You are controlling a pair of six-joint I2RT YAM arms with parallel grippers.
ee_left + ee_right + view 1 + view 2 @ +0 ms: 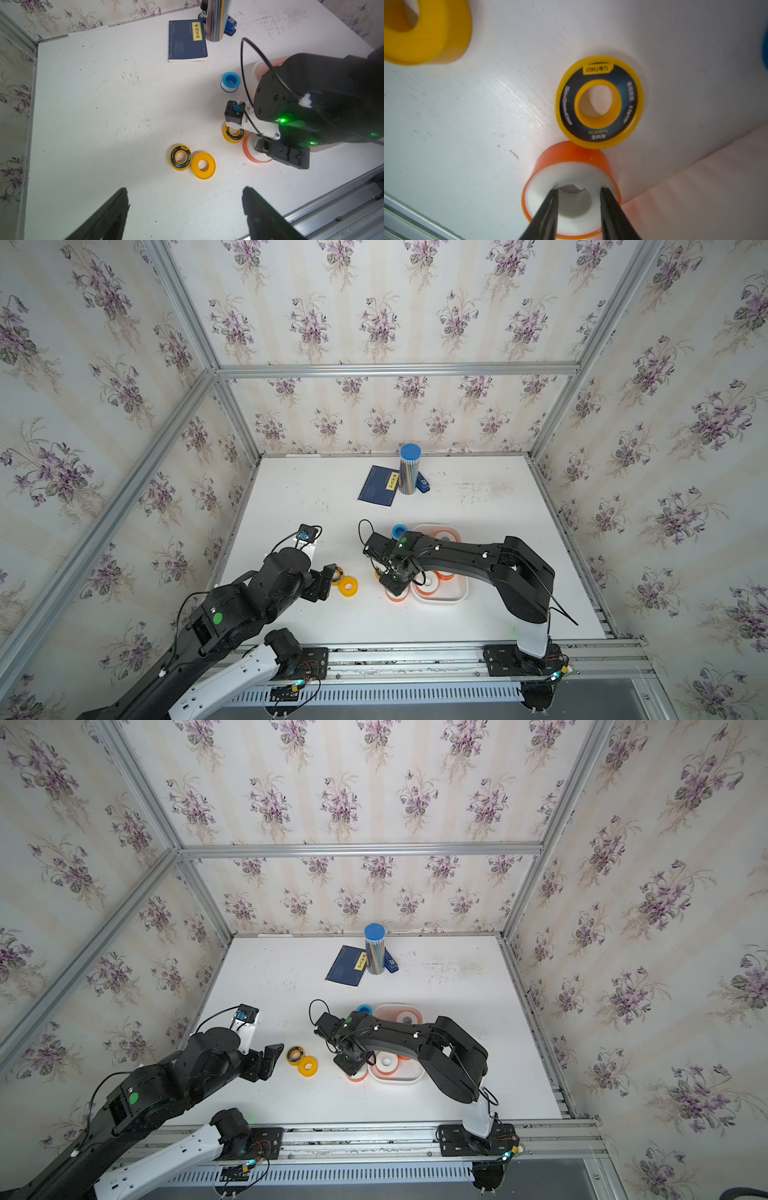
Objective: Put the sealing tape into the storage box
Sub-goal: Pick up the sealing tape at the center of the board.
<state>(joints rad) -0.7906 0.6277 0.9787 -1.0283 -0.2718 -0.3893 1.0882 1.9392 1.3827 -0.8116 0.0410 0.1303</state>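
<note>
I had the right gripper [578, 190] narrowly parted, tips at the core hole of the orange-rimmed roll [571, 164]. It lay flat just outside the storage box [459, 595], so I reckoned a short lift in. Left gripper [185, 193] was spread wide, empty, facing the plain yellow roll [203, 165].

In both top views the right arm [457, 556] covered the middle of the box [451, 598], so its rolls could not be counted, and the right pincer [393, 587] hid most of an orange-rimmed roll [397, 598]. In the right wrist view a plain yellow roll [421, 31] and a blue roll [766, 52] ran off the edges, blurred. Whether the pincer's tips pressed the orange-rimmed roll was unclear.
</note>
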